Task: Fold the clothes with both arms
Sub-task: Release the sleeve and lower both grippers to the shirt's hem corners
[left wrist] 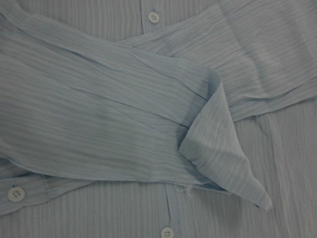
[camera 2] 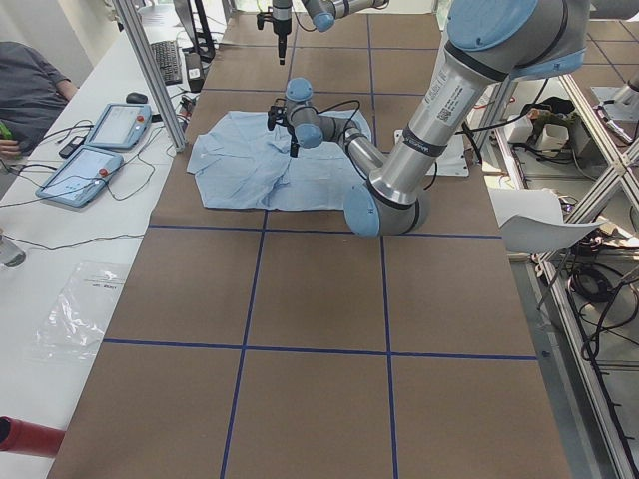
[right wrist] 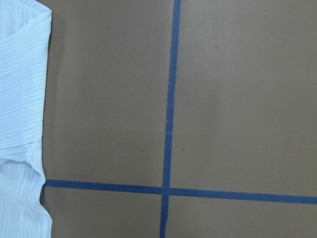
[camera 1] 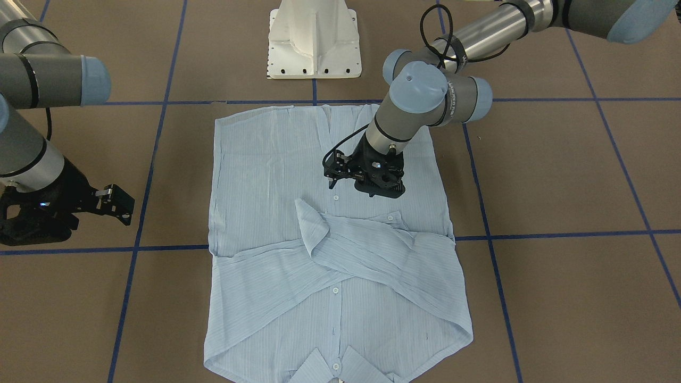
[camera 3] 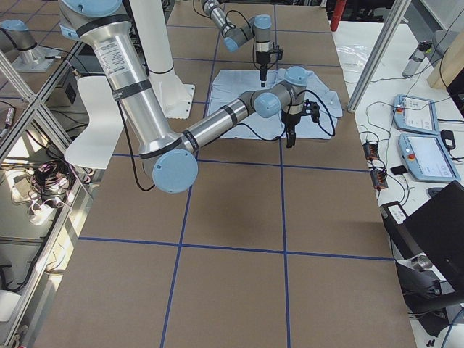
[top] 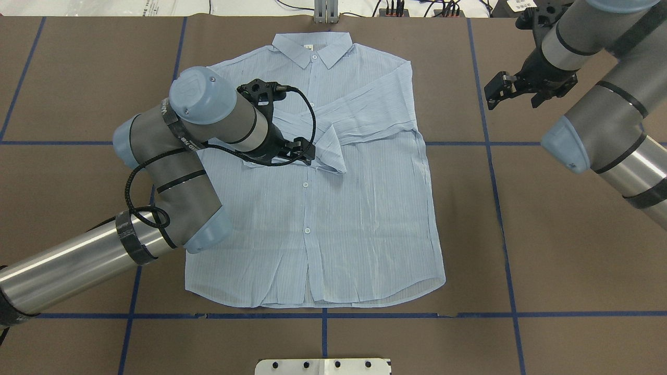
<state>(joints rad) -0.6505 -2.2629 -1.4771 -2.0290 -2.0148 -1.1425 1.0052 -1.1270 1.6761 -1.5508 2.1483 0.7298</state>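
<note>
The pale-blue striped shirt (camera 1: 276, 159) lies flat, buttons up, on the brown table, with its collar (top: 312, 49) at the far edge from the robot. Both sleeves are folded across the chest, and the upper sleeve's cuff (top: 331, 153) is turned back; it also shows in the left wrist view (left wrist: 223, 148). My left gripper (top: 292, 153) hovers over the chest just left of that cuff, and its fingertips are in view. My right gripper (top: 547, 91) hangs over bare table to the right of the shirt's shoulder; its wrist view shows only the shirt's edge (right wrist: 20, 74).
The white pedestal base (camera 1: 314, 42) stands at the robot's side of the table. Blue tape lines (top: 490, 156) grid the brown surface. In the exterior left view, teach pendants (camera 2: 100, 150), a metal frame post (camera 2: 150, 70) and a seated person (camera 2: 30, 90) are beside the table.
</note>
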